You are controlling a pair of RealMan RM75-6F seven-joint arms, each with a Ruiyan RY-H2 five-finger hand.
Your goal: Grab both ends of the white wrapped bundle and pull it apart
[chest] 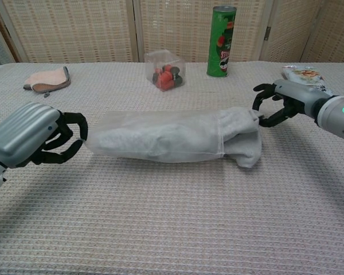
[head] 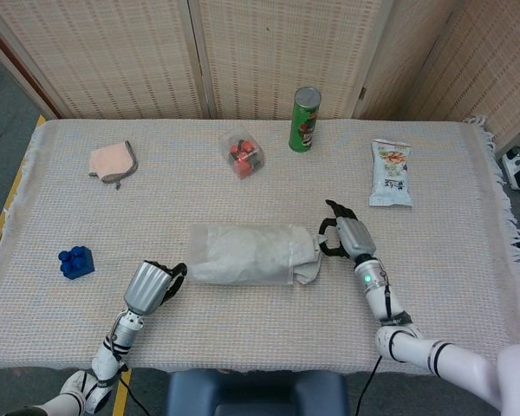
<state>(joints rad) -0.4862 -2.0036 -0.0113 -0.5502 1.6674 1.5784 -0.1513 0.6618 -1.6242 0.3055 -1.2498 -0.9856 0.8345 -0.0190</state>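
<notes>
Head view: a long, crinkled white bundle [head: 247, 255] is lying at frame centre on the woven cloth [head: 451, 199]. The left hand [head: 152, 283] is pinching its left end.

Chest view: the right hand [chest: 286, 103] is clamping the soft, bunched right end.

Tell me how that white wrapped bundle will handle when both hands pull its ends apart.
The white wrapped bundle looks soft and floppy: its surface is wrinkled and sagging. A grey cloth end droops out by the right hand, so the contents probably slide out rather than tear. The thin translucent wrap near the left hand may slip from the fingers.
</notes>
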